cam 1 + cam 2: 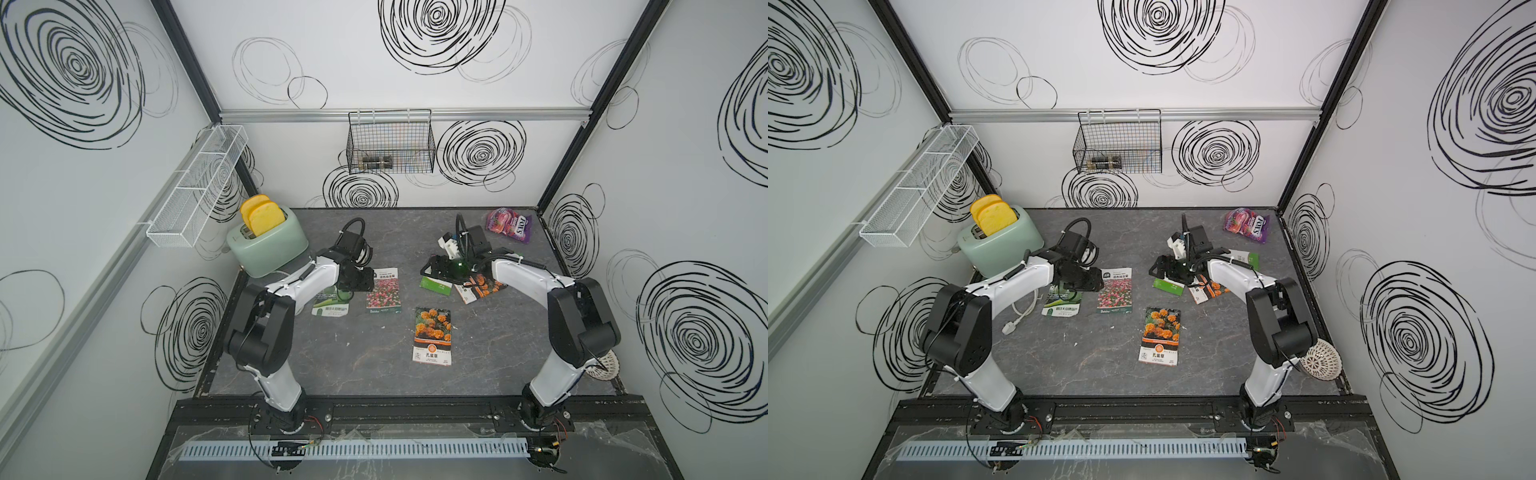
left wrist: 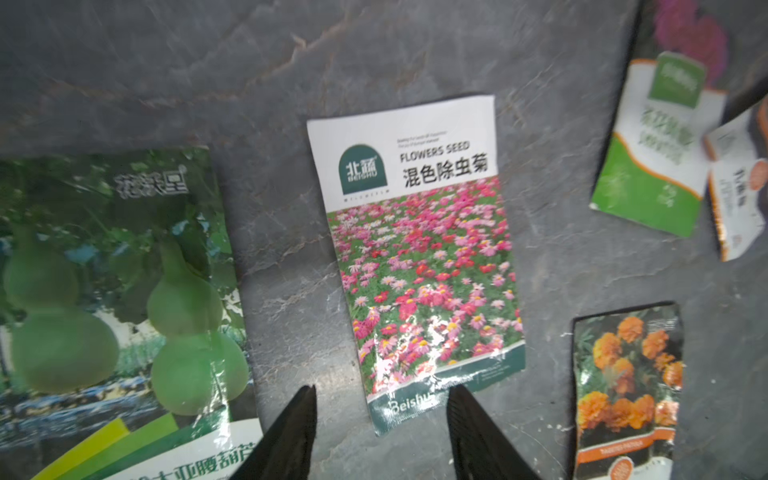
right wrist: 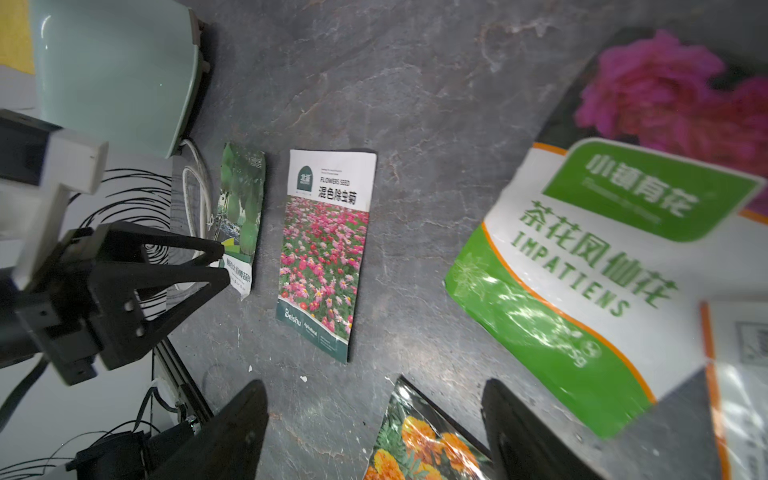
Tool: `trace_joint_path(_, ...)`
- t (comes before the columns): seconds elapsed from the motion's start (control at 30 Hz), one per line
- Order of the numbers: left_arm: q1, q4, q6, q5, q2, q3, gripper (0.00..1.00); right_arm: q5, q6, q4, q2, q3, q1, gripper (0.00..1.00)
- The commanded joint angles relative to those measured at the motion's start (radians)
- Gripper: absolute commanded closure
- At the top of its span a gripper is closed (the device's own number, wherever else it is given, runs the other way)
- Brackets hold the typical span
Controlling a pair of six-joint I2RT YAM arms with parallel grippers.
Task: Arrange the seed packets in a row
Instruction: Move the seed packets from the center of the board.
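Here on the grey bench (image 1: 374, 386), the left hand (image 2: 380, 392) hangs released over the gourd packet (image 1: 331, 305) and pink-daisy packet (image 1: 383, 291), parallel at left; the right hand (image 3: 374, 388), also released and empty, hovers nearest the skewed impatiens packet (image 1: 435, 285), centre-right.

A dark green gourd packet (image 1: 331, 309) and a pink flower-field packet (image 1: 384, 291) lie flat, face up, side by side. An orange marigold packet (image 1: 432, 336) lies alone, nearer the front. A tilted green-and-white packet (image 1: 434, 286) touches a second marigold packet (image 1: 482, 289)
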Motion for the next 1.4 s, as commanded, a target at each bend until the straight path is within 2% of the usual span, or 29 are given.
trace_joint_path(0.0, 0.041, -0.014, 0.021, -0.018, -0.085, 0.014, 0.44, 0.031, -0.043, -0.06, 0.073, 0.076, 0.078, 0.18)
trace_joint_path(0.2, 0.102, 0.036, 0.021, -0.018, -0.182, -0.094, 0.44, 0.105, -0.064, -0.111, 0.225, 0.208, 0.179, 0.19)
trace_joint_path(0.37, 0.135, 0.066, 0.021, -0.018, -0.267, -0.195, 0.44, 0.107, -0.062, -0.087, 0.295, 0.228, 0.21, 0.19)
trace_joint_path(0.63, 0.158, 0.071, 0.021, -0.018, -0.299, -0.237, 0.44, 0.112, -0.068, -0.092, 0.375, 0.274, 0.241, 0.19)
trace_joint_path(1.07, 0.178, 0.087, 0.021, -0.018, -0.272, -0.229, 0.44, 0.117, -0.064, -0.094, 0.363, 0.28, 0.285, 0.2)
trace_joint_path(1.37, 0.172, 0.088, 0.021, -0.018, -0.25, -0.222, 0.44, 0.102, -0.064, -0.099, 0.316, 0.273, 0.201, 0.2)
